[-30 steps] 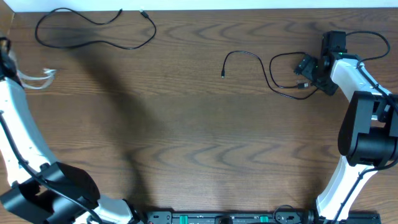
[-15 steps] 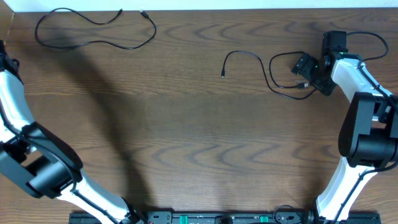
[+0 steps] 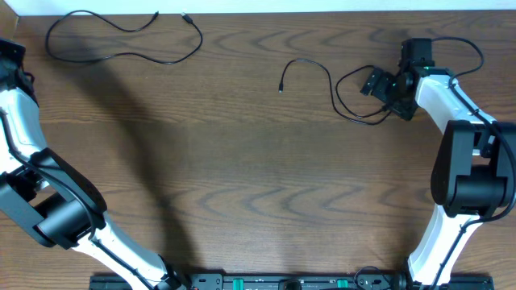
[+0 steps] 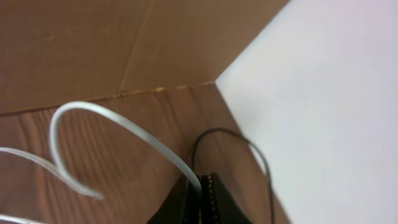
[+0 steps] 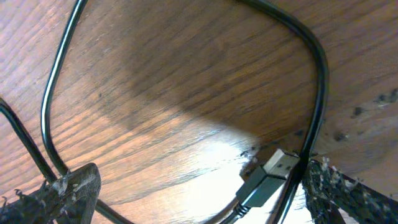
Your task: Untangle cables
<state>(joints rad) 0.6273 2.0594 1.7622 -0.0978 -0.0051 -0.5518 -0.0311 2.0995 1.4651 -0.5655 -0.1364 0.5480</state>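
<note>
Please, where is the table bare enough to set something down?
The wide centre and front of the table is bare, between the left arm and right arm. Crowded: far left, around the long black cable, and far right, where the short black cable loops at the right gripper.

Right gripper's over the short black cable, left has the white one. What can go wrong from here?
1. The open right gripper straddles the USB plug and a second strand of the short black cable; closing may pinch both and tighten the loop.
2. The left gripper pinches the white cable at the corner of the table beside a cardboard wall; its slack loop could snag there or slide off the edge.
</note>
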